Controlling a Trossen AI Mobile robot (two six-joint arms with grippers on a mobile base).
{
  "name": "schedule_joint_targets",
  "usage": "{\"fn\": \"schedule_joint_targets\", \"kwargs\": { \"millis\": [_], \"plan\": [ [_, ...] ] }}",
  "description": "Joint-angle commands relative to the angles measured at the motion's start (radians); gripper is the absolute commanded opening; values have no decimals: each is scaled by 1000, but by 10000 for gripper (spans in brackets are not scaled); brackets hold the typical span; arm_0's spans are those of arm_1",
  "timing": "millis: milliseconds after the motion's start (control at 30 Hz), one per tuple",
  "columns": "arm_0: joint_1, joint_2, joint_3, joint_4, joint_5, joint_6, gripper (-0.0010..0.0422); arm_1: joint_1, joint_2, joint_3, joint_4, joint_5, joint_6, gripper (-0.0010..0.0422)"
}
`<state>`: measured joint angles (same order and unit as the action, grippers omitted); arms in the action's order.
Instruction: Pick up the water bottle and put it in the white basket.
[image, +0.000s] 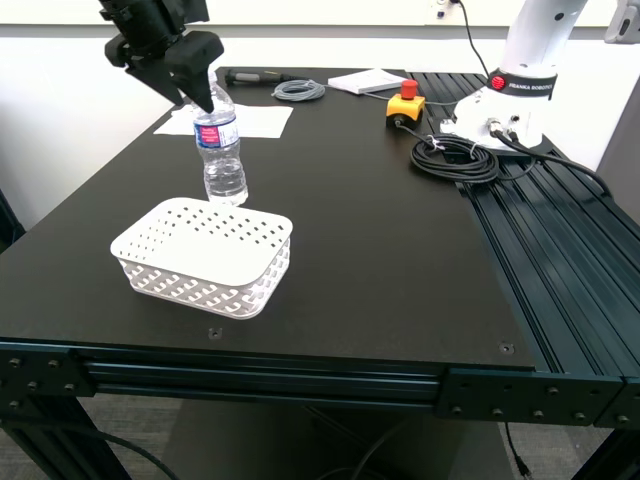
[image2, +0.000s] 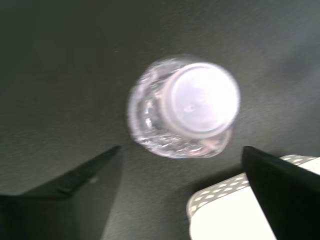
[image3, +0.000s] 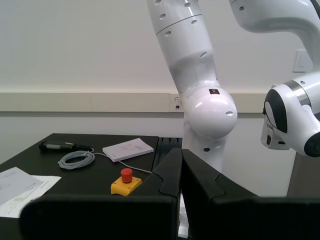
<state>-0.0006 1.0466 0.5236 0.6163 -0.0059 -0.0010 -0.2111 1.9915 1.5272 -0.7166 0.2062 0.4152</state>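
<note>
The water bottle (image: 220, 150) stands upright on the black table, just behind the white basket (image: 200, 285). It is clear, with a white cap and a blue-and-red label. My first gripper (image: 200, 95) hangs open right above the cap, not touching it. In the first wrist view I look straight down on the blurred water bottle (image2: 185, 107), with the open first gripper (image2: 181, 149) near it and a corner of the white basket (image2: 220, 220) beside one finger. My second gripper (image3: 181, 155) is shut on nothing and faces the far wall.
White paper sheets (image: 245, 120) lie behind the bottle. Farther back are a grey cable coil (image: 298, 90), a booklet (image: 368, 80), a yellow box with a red button (image: 404, 105), a black cable coil (image: 455, 155) and a white robot's base (image: 520, 90).
</note>
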Motion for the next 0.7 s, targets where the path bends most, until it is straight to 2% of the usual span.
{"fn": "schedule_joint_targets", "kwargs": {
  "millis": [33, 133, 200, 367, 567, 633, 700],
  "plan": [
    [0, 0, 1, 3, 0, 0, 1, 0, 0, 0, 19, -36, 12, 384],
    [0, 0, 1, 3, 0, 0, 1, -2, 0, 0, 77, -30, 15, 354],
    [1, 0, 1, 3, 0, 0, 1, -2, 0, 0, 109, 17, 2, 311],
    [0, 0, 1, 3, 0, 0, 1, -3, 0, 0, 164, 69, -13, 217],
    [0, 0, 1, 3, 0, 0, 1, -4, 0, -3, 176, 125, -17, 164],
    [0, 0, 1, 3, 0, 0, 1, -4, 0, -6, 161, 126, -16, 111],
    [1, 0, 1, 3, 0, 0, 1, -4, 0, -9, 151, 127, -16, 13]
  ]
}}
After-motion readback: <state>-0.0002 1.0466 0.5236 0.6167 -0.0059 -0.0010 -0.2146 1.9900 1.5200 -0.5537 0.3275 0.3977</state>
